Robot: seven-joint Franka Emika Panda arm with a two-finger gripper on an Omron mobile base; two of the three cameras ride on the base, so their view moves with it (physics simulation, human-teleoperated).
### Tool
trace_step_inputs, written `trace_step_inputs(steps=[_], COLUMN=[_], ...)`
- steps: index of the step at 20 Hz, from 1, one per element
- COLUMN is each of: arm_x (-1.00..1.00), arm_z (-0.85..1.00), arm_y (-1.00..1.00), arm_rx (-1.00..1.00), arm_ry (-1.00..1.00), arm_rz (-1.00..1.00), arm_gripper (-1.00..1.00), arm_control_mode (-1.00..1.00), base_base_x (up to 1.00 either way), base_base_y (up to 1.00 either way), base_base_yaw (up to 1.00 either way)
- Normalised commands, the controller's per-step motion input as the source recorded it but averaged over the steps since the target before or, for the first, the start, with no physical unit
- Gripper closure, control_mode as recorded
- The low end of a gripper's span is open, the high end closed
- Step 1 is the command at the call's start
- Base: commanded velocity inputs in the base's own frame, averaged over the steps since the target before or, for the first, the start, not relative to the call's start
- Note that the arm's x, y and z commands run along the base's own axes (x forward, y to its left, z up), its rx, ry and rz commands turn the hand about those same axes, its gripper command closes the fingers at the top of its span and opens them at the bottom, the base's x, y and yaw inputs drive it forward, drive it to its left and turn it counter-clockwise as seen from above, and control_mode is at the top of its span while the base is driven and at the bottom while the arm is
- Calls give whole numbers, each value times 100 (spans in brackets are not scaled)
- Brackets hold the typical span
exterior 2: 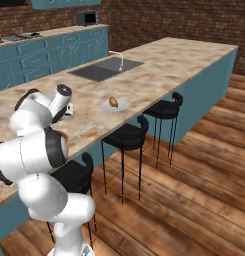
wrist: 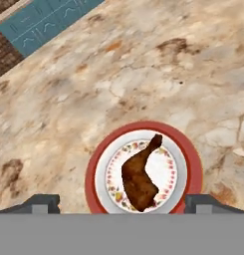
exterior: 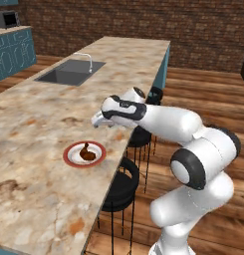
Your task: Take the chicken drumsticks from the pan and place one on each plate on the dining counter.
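1. Jaws are spread wide on the gripper (wrist: 121, 201), nothing pinched between them, with the fingertips (wrist: 41, 203) seen far apart either side of the plate below
2. One chicken drumstick (wrist: 139, 177) is laid on a red-rimmed plate (exterior: 70, 155) near the edge of the dining counter (exterior: 39, 114)
3. Another drumstick (exterior 2: 114, 102) is seen on a second plate (exterior 2: 123, 105) further along, near the sink (exterior 2: 105, 69)
4. Black stools (exterior 2: 125, 138) are lined up along the counter's edge
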Motion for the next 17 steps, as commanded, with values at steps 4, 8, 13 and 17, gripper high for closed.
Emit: trace_step_inputs(steps=[4,8,13,17], arm_x=[-100,-100,-100,-100], arm_z=[26,7,6,6], arm_y=[-100,-100,-79,-59], arm_rx=[25,0,-17,-40], arm_ry=[-28,-11,-3,-1], arm_rz=[-2,-10,-12,-10], arm_gripper=[-100,-100,-100,-100], arm_control_mode=[-100,-100,-100,-100], base_base_x=[0,0,0,0], base_base_y=[0,0,0,0], base_base_yaw=[0,0,0,0])
